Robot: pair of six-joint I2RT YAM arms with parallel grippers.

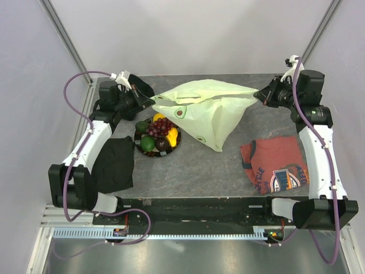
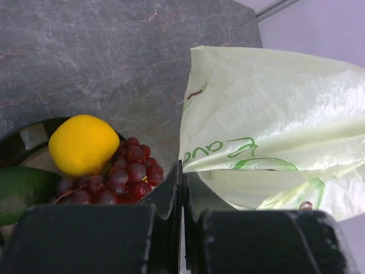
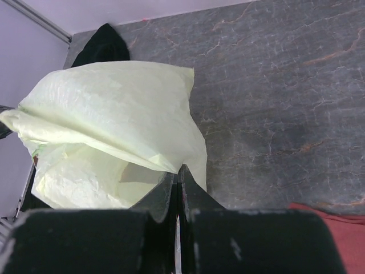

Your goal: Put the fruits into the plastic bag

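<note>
The pale green plastic bag [image 1: 205, 111] hangs stretched between my two grippers above the table's far middle. My left gripper [image 1: 149, 100] is shut on the bag's left edge [image 2: 228, 114]. My right gripper [image 1: 258, 94] is shut on its right edge [image 3: 114, 114]. The fruits lie on a dark plate [image 1: 138, 147] just left of the bag: a purple grape bunch [image 1: 162, 127], a lemon [image 1: 158, 117], another yellow fruit [image 1: 172, 136], green ones [image 1: 147, 143] and a dark brown one [image 1: 163, 145]. The left wrist view shows the lemon [image 2: 83, 144], grapes [image 2: 122, 174] and a green fruit [image 2: 23, 191].
A black cloth [image 1: 114, 164] lies at the left front. Another black cloth [image 1: 141, 85] lies at the far left behind my left gripper. A red printed shirt [image 1: 276, 165] lies at the right front. Grey walls with metal posts close in the table.
</note>
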